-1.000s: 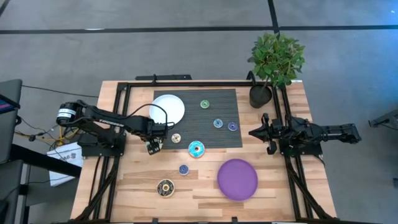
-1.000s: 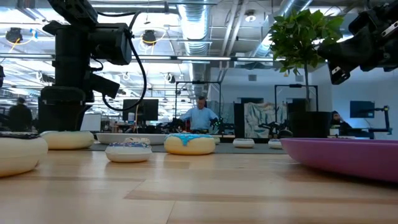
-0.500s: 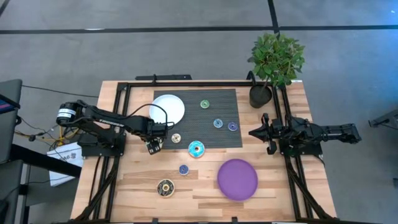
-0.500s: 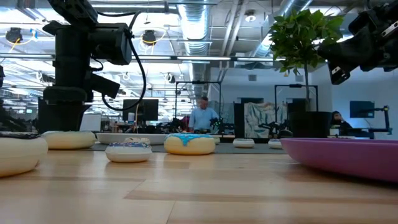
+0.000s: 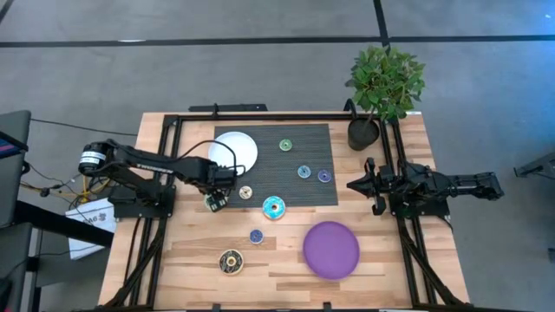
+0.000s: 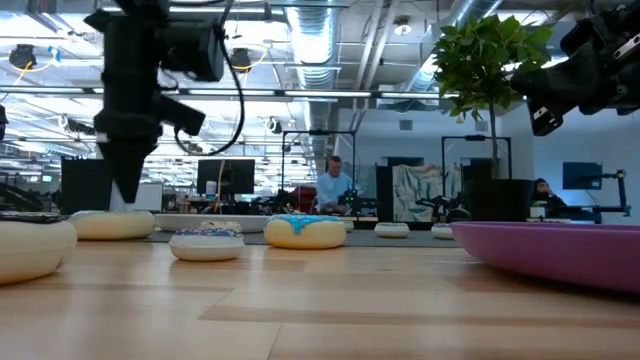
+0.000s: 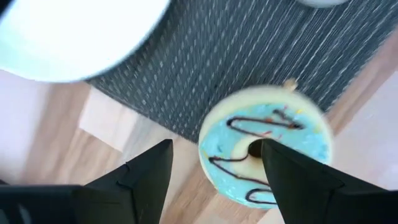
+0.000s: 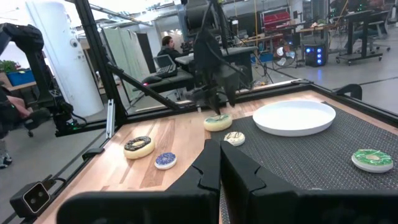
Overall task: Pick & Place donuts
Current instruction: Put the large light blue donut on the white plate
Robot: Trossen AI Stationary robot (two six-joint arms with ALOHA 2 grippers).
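My left gripper (image 5: 215, 202), jaws spread wide and empty, hovers beside a blue-iced donut (image 7: 266, 152) at the dark mat's (image 5: 303, 147) corner.

The high view looks straight down on the whole table (image 5: 381, 269). The low view sits at table-top height, facing level into the room. The left wrist view looks down, close, past the left claw (image 7: 214, 171) at a teal donut (image 7: 265, 151). The right wrist view faces across the table; all views share the white plate (image 8: 294, 117).
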